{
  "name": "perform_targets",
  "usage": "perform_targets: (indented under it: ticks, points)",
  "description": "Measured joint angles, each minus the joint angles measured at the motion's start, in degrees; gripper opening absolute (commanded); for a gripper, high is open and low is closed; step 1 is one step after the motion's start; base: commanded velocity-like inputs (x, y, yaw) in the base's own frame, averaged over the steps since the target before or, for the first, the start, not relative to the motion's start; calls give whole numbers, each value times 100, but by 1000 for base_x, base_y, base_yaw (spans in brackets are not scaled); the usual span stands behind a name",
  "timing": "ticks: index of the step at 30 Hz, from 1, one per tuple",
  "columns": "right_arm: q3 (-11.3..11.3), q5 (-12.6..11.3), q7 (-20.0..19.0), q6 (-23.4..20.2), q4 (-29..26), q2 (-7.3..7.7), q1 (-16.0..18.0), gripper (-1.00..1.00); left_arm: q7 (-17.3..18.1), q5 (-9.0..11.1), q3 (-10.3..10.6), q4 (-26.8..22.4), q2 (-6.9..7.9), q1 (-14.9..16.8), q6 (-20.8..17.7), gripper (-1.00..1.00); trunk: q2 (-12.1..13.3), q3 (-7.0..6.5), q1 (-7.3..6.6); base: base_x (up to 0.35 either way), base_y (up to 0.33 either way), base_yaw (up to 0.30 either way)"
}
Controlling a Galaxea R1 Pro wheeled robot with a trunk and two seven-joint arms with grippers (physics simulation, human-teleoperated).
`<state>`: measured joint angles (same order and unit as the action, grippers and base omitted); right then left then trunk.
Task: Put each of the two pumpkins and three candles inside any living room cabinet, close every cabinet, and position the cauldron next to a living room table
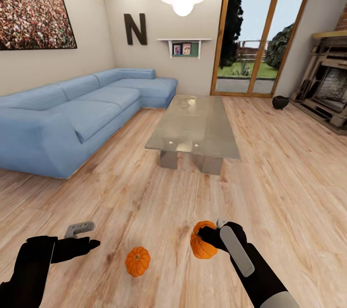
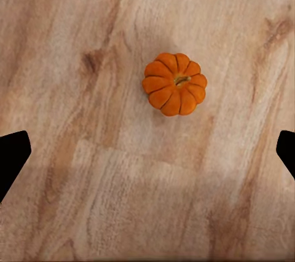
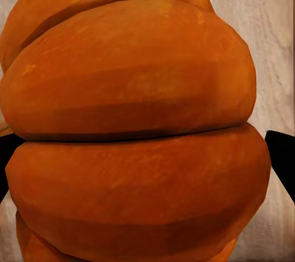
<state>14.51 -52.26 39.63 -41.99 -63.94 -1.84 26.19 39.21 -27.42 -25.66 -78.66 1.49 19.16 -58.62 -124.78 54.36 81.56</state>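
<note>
The right gripper (image 1: 212, 237) is clamped on one pumpkin (image 1: 202, 246), while the second pumpkin (image 1: 138, 261) sits on the floor (image 1: 289, 178) just left of it (stem up), below and ahead of the wide-open, empty left gripper (image 1: 86, 236), the nearer free arm.

pumpkins (image 1: 138, 261) orange, ribbed | sofa (image 1: 72, 115) blue | cauldron (image 1: 280, 102) black
</note>
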Motion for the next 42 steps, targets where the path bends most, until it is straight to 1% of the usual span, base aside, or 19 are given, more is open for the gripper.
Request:
perform_targets:
  ticks: [10,14,17,25,35,42]
  points:
    - [-11,2,40,31,4,0,0,-100,-1,0,5,0,0,0,2,100,0,49,0,-49,31,-196]
    - [-187,3,58,46,19,-32,0,-100,-1,0,8,0,-1,0,5,100,0,51,0,-22,7,-23]
    - [-234,-1,60,47,28,-48,0,-100,-2,-1,7,0,0,0,1,100,0,54,0,18,16,-59]
    - [-248,7,62,41,40,-45,0,-100,-2,0,8,0,-9,0,3,100,0,103,0,187,108,-154]
    - [-247,6,34,44,40,-61,0,-100,-5,0,8,0,0,0,9,100,0,119,0,121,12,-14]
    - [-246,3,19,45,40,-63,0,-100,-11,0,8,0,0,0,9,100,0,119,0,23,-64,0]
